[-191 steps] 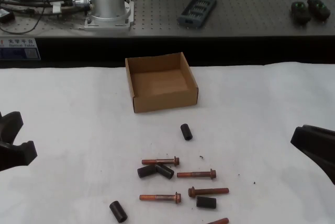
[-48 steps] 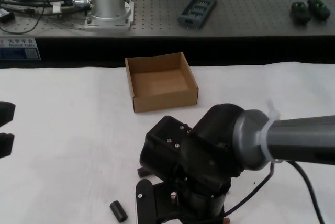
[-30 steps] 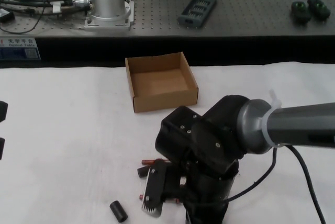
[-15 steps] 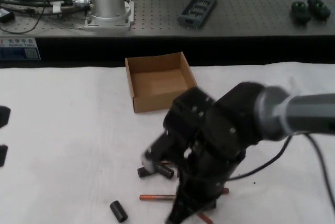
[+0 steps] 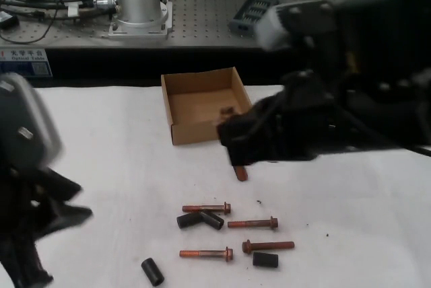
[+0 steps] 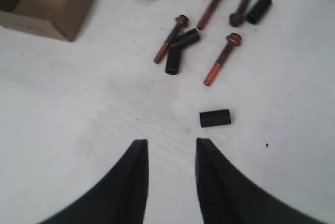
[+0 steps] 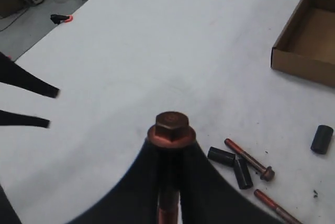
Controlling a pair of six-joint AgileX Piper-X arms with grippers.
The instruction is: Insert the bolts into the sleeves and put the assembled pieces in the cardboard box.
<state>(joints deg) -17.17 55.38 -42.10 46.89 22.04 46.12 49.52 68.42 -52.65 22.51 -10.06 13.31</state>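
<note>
My right gripper (image 7: 171, 149) is shut on a copper bolt (image 7: 171, 127), held above the white cloth with its hex head toward the wrist camera. In the high view this bolt's tip (image 5: 240, 173) hangs below the black right gripper (image 5: 237, 141), just in front of the cardboard box (image 5: 176, 114). My left gripper (image 6: 170, 148) stands open over the cloth, a short way from a lone black sleeve (image 6: 214, 118). Beyond that sleeve lie several bolts (image 6: 170, 38) and more sleeves (image 6: 180, 51). In the high view the left gripper (image 5: 71, 200) is at the left.
The open box (image 6: 52, 9) has nothing visible inside. More bolts (image 5: 252, 223) and sleeves (image 5: 265, 260) are scattered near the front centre of the cloth (image 5: 121, 167). A metal breadboard bench with a cylinder mount (image 5: 138, 5) lies behind the cloth.
The right arm has lifted off the pile with a bolt and swung toward the box, uncovering the parts. The left arm has come in over the cloth from the left edge.
</note>
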